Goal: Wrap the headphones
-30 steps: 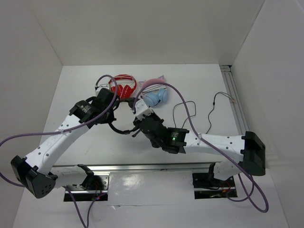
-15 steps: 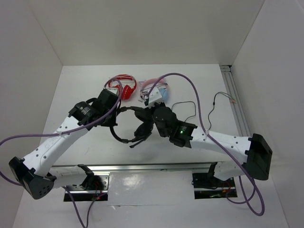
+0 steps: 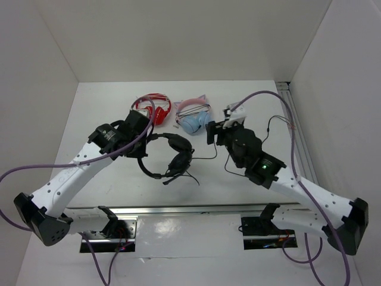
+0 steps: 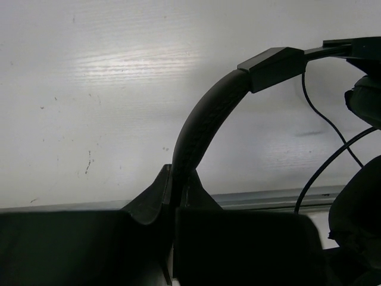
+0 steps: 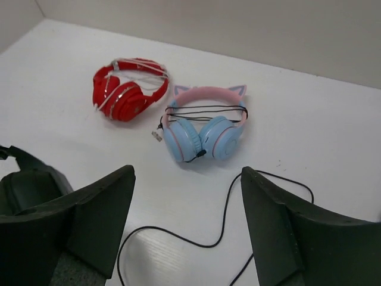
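Note:
The black headphones (image 3: 171, 153) sit mid-table with their earcups to the right. My left gripper (image 3: 146, 140) is shut on the padded headband (image 4: 205, 122), which rises out from between its jaws in the left wrist view. The thin black cable (image 3: 235, 156) trails right from the earcups across the table and loops below my right gripper (image 3: 215, 132). That gripper (image 5: 187, 171) stands open and holds nothing, a little right of the headphones, with the cable (image 5: 221, 223) on the table beneath it. One black earcup (image 5: 24, 187) shows at that view's left edge.
Red-and-white headphones (image 3: 153, 109) and light-blue headphones with pink cat ears (image 3: 194, 118) lie behind the black set, both wrapped in their cables. A metal rail (image 3: 294, 128) runs along the right edge. White walls enclose the table.
My right gripper has opened, let go of the black headphones and pulled back to the right. The left gripper still holds the headband, and the headphones now hang free toward mid-table.

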Controlling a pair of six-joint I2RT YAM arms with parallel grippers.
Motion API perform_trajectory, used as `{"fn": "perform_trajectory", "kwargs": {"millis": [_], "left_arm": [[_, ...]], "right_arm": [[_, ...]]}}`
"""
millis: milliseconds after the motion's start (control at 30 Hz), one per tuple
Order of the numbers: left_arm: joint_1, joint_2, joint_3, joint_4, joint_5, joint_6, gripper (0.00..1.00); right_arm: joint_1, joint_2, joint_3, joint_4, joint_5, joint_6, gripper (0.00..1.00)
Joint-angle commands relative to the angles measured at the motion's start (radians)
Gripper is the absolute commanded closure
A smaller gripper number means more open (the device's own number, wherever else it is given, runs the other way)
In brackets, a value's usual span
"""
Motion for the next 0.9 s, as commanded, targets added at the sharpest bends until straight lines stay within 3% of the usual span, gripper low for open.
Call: {"fn": "perform_trajectory", "kwargs": {"millis": [0, 133, 267, 333, 367, 633, 867], "left_arm": [[0.007, 0.02, 0.108, 0.009, -0.047, -0.07, 1.0], [0.016, 0.029, 0.233, -0.029, -0.081, -0.113, 1.0], [0.016, 0.061, 0.365, -0.083, -0.122, -0.15, 1.0], [0.016, 0.094, 0.434, -0.101, -0.122, -0.15, 1.0], [0.016, 0.103, 0.454, -0.12, -0.122, -0.15, 1.0], [0.016, 0.132, 0.552, -0.14, -0.133, -0.159, 1.0], [0.016, 0.141, 0.626, -0.17, -0.115, -0.159, 1.0]], "right_arm": [[-0.052, -0.103, -0.044, -0.126, -0.12, 0.089, 0.21], [-0.075, -0.178, -0.191, -0.097, -0.301, 0.103, 0.19], [-0.086, -0.233, -0.32, 0.018, -0.626, 0.064, 0.16], [-0.086, -0.233, -0.346, 0.029, -0.665, 0.064, 0.16], [-0.086, -0.218, -0.365, 0.062, -0.697, 0.064, 0.03], [-0.086, -0.198, -0.517, 0.312, -0.759, 0.084, 0.03], [-0.086, 0.016, -0.581, 0.653, -0.652, 0.094, 0.03]]}}
